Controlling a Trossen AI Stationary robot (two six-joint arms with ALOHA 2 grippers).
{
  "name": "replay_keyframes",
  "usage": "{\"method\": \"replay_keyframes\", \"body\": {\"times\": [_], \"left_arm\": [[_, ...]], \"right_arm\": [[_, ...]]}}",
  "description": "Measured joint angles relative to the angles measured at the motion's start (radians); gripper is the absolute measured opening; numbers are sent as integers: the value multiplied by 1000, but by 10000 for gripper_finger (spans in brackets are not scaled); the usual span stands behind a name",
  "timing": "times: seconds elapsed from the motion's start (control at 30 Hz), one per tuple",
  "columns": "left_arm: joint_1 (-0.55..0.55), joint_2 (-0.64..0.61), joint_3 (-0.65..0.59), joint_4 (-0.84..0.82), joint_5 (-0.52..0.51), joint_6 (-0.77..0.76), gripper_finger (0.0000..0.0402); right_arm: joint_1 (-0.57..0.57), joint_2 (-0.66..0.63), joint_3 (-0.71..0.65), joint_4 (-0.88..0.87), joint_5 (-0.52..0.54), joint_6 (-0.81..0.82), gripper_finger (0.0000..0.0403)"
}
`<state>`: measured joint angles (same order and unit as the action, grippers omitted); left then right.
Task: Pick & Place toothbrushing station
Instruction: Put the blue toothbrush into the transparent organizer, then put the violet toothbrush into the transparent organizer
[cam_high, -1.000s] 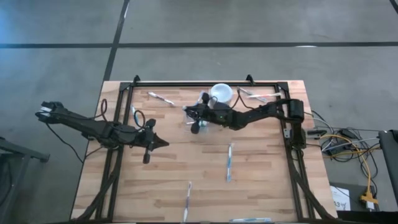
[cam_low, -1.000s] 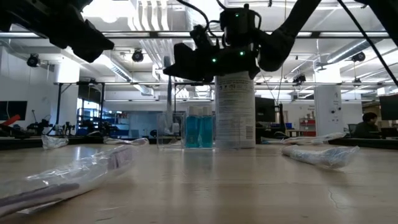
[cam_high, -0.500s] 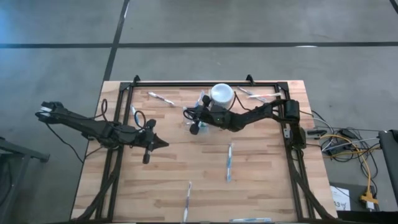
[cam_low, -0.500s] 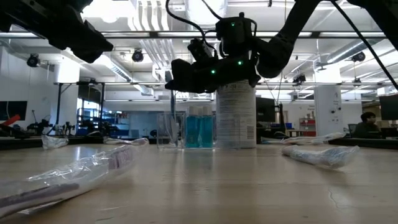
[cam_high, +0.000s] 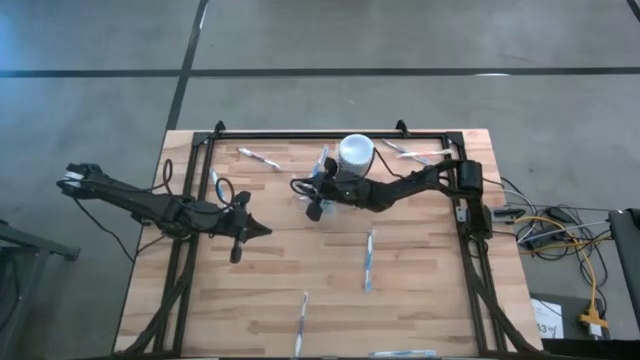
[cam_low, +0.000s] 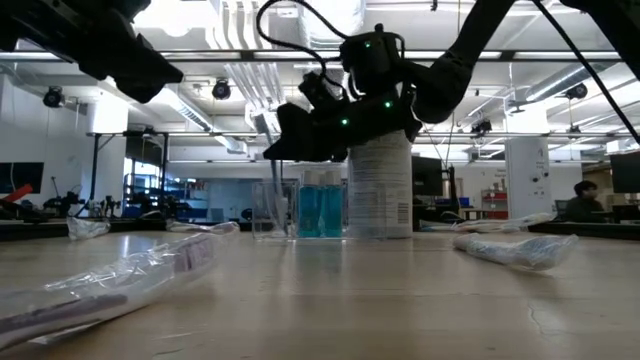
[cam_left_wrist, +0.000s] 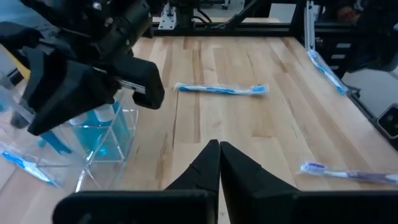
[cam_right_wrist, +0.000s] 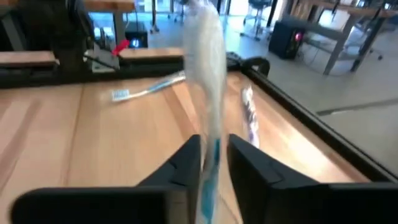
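The clear holder (cam_low: 271, 211) stands at the far middle of the table, next to the teal tubes (cam_low: 320, 210) and the tall white cup (cam_high: 355, 152). My right gripper (cam_high: 298, 186) hangs just above the holder, open, with a wrapped toothbrush (cam_right_wrist: 208, 74) standing upright between its fingers. The brush's lower end (cam_low: 276, 185) reaches down into the holder. My left gripper (cam_left_wrist: 218, 152) is shut and holds nothing. It hovers over the table's left middle (cam_high: 265, 231). My right gripper has the toothbrush's shaft (cam_right_wrist: 209, 158) between its two fingers, which come nearly level from the table's right side and lie across it. A gap shows beside the shaft, so I cannot tell whether the fingers touch it. The brush stands upright.
More wrapped toothbrushes lie flat on the wood: one right of the middle (cam_high: 369, 260), two near the front edge (cam_high: 301, 322), and three toward the far edge (cam_high: 258, 157) (cam_high: 415, 152). A black frame (cam_high: 330, 133) borders the table.
My right gripper has sunk a little toward the clear holder and tipped its fingers downward. The upright toothbrush has gone down with it into the holder. The left arm has kept still.
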<state>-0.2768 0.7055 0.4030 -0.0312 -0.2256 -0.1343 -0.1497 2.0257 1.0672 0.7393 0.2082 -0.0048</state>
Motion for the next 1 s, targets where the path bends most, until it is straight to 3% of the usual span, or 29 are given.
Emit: {"method": "replay_keyframes", "body": {"times": [0.27, 0.5, 0.6, 0.73, 1.0], "left_arm": [[0, 0, 8, 13, 0, -49, 14], [0, -1, 17, 12, 2, -59, 16], [0, -1, 17, 7, 3, -60, 16], [0, -4, 17, -5, 1, -55, 14], [0, -25, 17, -10, 0, -39, 5]], "right_arm": [[10, -93, 4, -34, 4, 11, 152], [75, -325, -15, -190, -2, -76, 167], [128, -471, -71, -213, -29, -142, 157], [174, -708, -197, -220, -155, -151, 130], [193, -1220, -470, -428, -148, -53, 39]]}}
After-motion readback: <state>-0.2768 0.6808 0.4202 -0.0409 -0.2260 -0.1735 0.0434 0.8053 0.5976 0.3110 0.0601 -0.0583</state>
